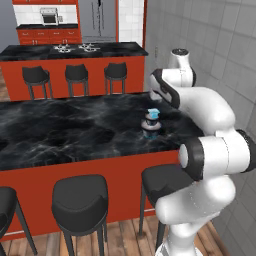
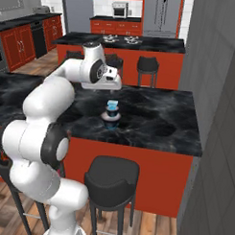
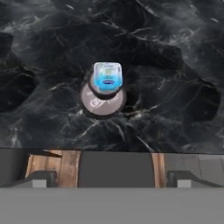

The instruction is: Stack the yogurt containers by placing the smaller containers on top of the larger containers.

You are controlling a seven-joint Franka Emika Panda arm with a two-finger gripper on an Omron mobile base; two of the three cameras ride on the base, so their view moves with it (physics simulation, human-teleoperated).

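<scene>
The yogurt containers stand as one stack (image 1: 151, 125) on the black marble counter (image 1: 60, 130), near its front edge. The larger container, a wide squat tub (image 3: 97, 105) with a pale lid, is at the bottom. A smaller dark cup (image 1: 151, 121) sits on it, and the light blue cup (image 3: 107, 75) rests on top, also seen as the light blue cup (image 2: 112, 105). My gripper (image 3: 111, 180) hovers above and in front of the stack, open, with its fingertips (image 3: 39, 178) wide apart and nothing between them.
Black stools (image 1: 80, 197) line the counter's front edge, one (image 2: 111, 174) right below the stack. A grey tiled wall (image 2: 216, 94) closes the right side. A second island (image 1: 75, 50) with stools stands behind.
</scene>
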